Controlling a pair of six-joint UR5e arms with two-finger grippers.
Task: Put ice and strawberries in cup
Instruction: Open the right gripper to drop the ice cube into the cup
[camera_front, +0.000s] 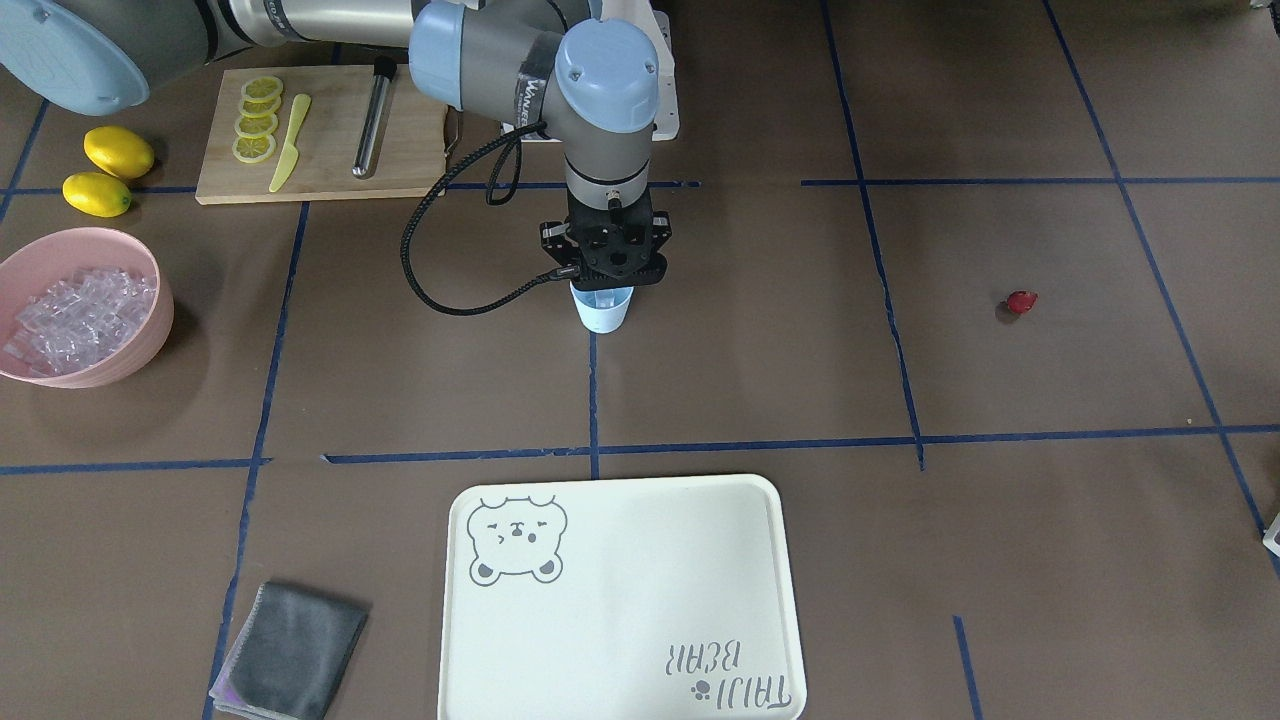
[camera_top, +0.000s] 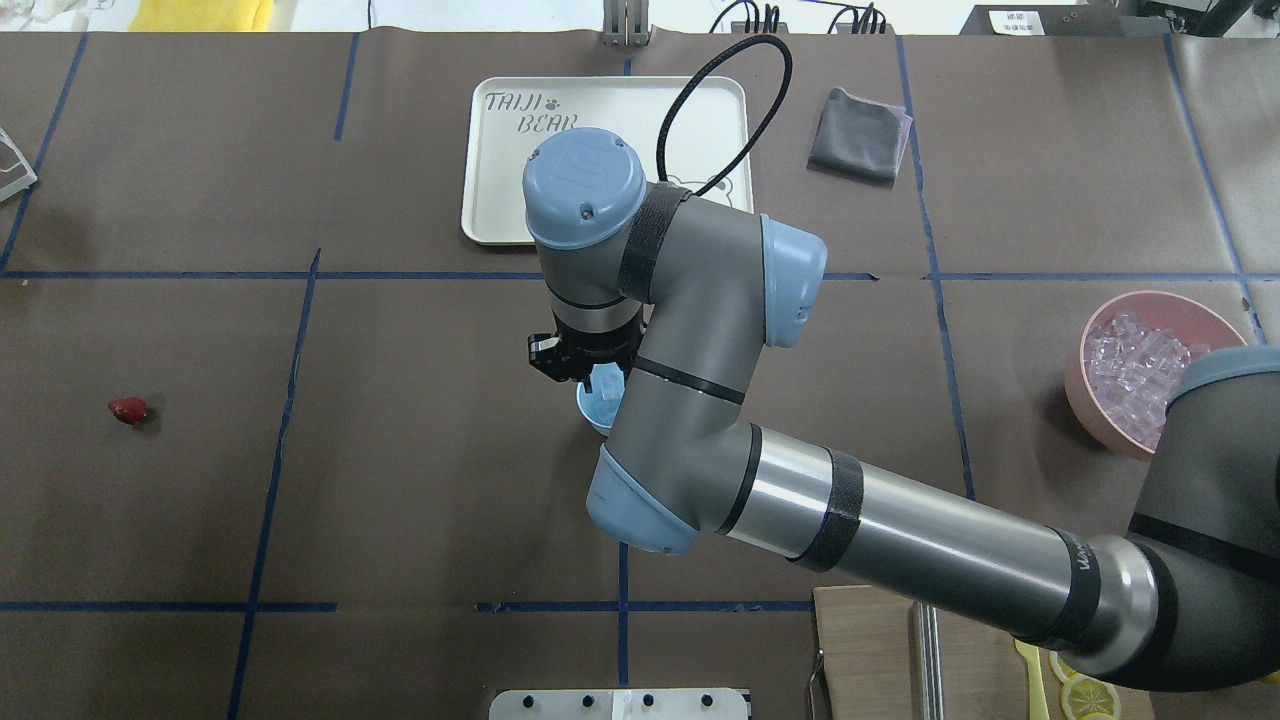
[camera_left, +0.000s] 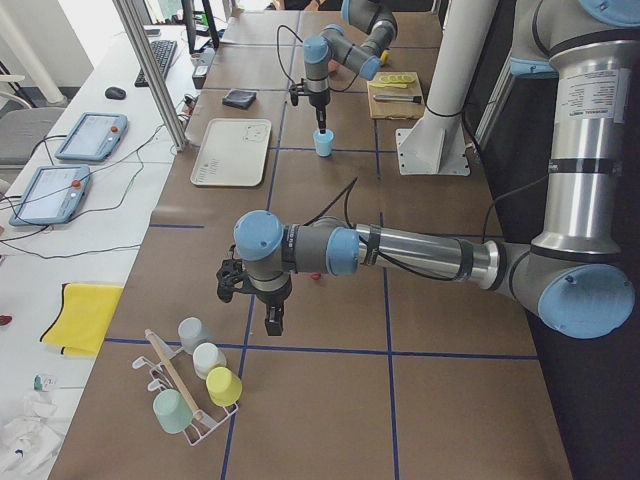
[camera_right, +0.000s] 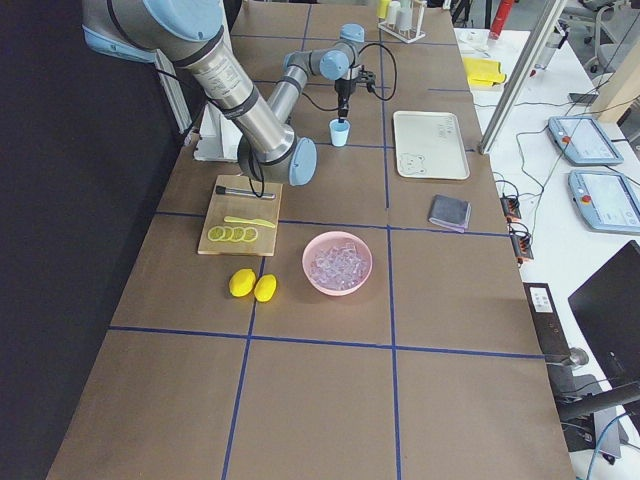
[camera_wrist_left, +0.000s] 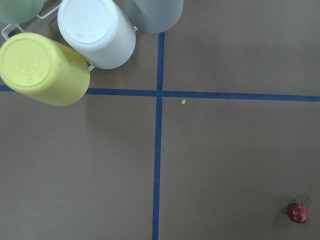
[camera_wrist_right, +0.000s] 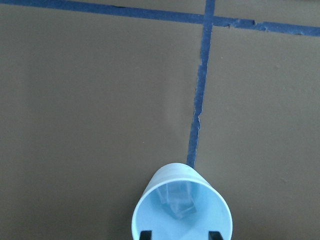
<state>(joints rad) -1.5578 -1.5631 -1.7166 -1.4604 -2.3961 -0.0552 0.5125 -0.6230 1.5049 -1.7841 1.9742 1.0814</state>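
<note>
The pale blue cup (camera_front: 603, 312) stands upright near the table's middle, and the right wrist view shows a few ice (camera_wrist_right: 177, 202) cubes inside the cup (camera_wrist_right: 182, 210). My right gripper (camera_front: 606, 268) hangs straight over it, open, with both fingertips (camera_wrist_right: 145, 234) just above the rim and nothing between them. More ice (camera_front: 75, 315) fills a pink bowl (camera_front: 150, 300). One dark-red strawberry (camera_top: 128, 410) lies alone on the table far to the left; the left wrist view catches the strawberry (camera_wrist_left: 298, 212) at its lower right. My left gripper (camera_left: 272, 318) hovers near it; whether it is open or shut I cannot tell.
A wooden board (camera_front: 330, 170) holds lemon slices, a yellow knife and a metal rod, with two lemons (camera_front: 110, 170) beside it. A cream tray (camera_front: 620, 600) and a grey cloth (camera_front: 295, 665) lie at the far edge. A rack of upturned cups (camera_wrist_left: 45, 67) stands at the left end.
</note>
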